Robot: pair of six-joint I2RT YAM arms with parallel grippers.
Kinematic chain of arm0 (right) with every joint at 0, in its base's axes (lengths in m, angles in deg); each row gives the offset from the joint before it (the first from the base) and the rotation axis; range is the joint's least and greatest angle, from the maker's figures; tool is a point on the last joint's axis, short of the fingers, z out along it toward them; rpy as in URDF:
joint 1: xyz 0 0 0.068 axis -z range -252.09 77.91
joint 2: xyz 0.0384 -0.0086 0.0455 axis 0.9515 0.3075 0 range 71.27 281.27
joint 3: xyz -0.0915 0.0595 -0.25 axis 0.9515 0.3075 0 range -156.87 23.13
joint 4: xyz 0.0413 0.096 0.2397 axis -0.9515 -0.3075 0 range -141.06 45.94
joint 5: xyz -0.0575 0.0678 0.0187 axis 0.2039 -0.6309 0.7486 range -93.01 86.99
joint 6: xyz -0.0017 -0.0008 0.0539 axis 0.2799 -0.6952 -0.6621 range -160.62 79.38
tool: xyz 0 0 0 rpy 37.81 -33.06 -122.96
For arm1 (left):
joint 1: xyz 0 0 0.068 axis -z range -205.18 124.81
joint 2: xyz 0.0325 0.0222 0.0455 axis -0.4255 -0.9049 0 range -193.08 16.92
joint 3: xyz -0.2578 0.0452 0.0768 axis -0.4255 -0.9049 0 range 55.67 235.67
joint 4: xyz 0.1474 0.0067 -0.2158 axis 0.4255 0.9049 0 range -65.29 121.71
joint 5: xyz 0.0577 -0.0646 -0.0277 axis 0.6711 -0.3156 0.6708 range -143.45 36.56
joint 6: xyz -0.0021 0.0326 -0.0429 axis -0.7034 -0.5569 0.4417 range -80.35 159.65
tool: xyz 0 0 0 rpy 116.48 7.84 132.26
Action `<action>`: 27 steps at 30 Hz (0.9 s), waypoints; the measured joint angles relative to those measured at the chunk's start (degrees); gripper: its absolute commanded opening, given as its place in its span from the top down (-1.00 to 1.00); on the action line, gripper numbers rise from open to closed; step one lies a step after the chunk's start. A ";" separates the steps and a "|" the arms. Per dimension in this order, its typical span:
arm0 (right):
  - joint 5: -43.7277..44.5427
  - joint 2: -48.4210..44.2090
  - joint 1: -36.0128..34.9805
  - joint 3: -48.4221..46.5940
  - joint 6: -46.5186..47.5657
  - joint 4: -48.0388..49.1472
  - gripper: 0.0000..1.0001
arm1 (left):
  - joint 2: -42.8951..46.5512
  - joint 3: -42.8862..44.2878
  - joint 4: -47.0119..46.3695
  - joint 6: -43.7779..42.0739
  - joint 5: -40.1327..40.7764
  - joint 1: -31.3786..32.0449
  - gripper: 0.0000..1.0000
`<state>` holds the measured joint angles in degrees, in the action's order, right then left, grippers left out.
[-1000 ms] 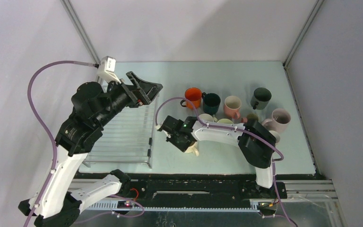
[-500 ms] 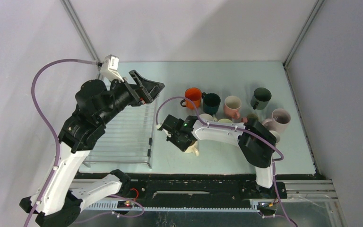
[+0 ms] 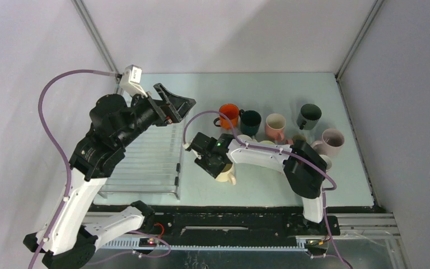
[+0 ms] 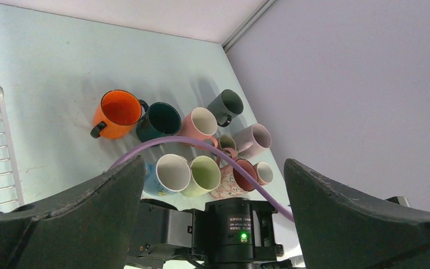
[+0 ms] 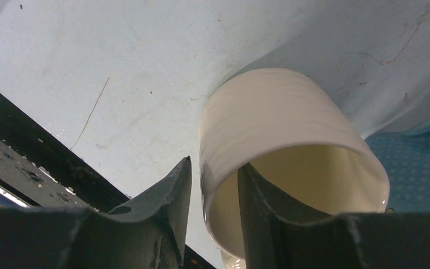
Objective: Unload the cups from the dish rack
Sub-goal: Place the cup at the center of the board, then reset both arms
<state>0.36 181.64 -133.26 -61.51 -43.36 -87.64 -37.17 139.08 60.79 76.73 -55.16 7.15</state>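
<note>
While the left end effector [image 3: 173, 106] is hanging spread above the dish rack [image 3: 145, 168], the right end effector [image 5: 214, 168], opening around the wall of the cream cup [image 5: 280, 112], is letting go of it on the surface [image 3: 269, 89] beside the rack; unloading is seemingly finishing.

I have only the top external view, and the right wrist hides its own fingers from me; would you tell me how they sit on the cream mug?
Observer: In the right wrist view, the right gripper is opening around the wall of the cream mug, with one finger outside and one inside the rim.
Operator: Thank you. Is the left gripper carrying anything?
Observer: No. The left wrist view shows the left gripper wide open, with nothing between its fingers.
Operator: And which mugs are half hidden under the right arm?
Observer: A light blue mug and a pale green mug stand upright side by side.
</note>
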 measured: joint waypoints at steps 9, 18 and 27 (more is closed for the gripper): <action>0.22 -2.80 -0.09 -1.97 -0.50 -2.82 -0.25 | -0.04 0.04 0.04 -0.04 -0.31 0.00 -1.00; 0.11 -13.03 0.15 -6.03 -3.02 -3.43 -0.72 | 0.04 1.55 -0.07 -0.09 -1.51 0.00 -1.00; -0.28 -23.02 6.91 -4.83 -9.27 -2.49 -0.99 | 0.37 1.57 -0.50 -1.31 -1.70 0.63 -1.00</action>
<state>0.08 158.62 -126.35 -66.34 -52.63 -90.13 -36.80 140.66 60.29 75.41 -56.87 7.79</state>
